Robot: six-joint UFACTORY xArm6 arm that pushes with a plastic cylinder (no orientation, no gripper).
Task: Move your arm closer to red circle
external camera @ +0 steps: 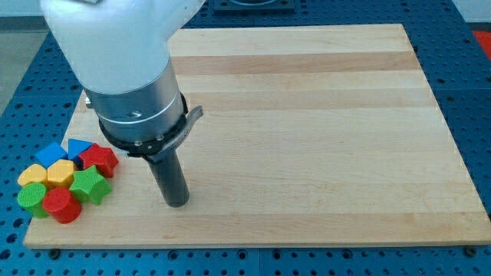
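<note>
The red circle (60,205) is a short red cylinder at the bottom of a tight cluster of blocks at the view's lower left of the wooden board (307,115). My tip (177,202) rests on the board to the right of the cluster, well apart from the red circle and at about the same height in the view. The cluster also holds a green circle (32,198), a green star-like block (90,184), a yellow heart (32,175), a yellow hexagon-like block (60,172), a red star-like block (100,159), a blue cube (51,152) and a blue triangle (77,146).
The arm's large white and silver body (126,69) looms over the board's upper left. A blue perforated table (476,92) surrounds the board. The board's left edge runs just beside the cluster.
</note>
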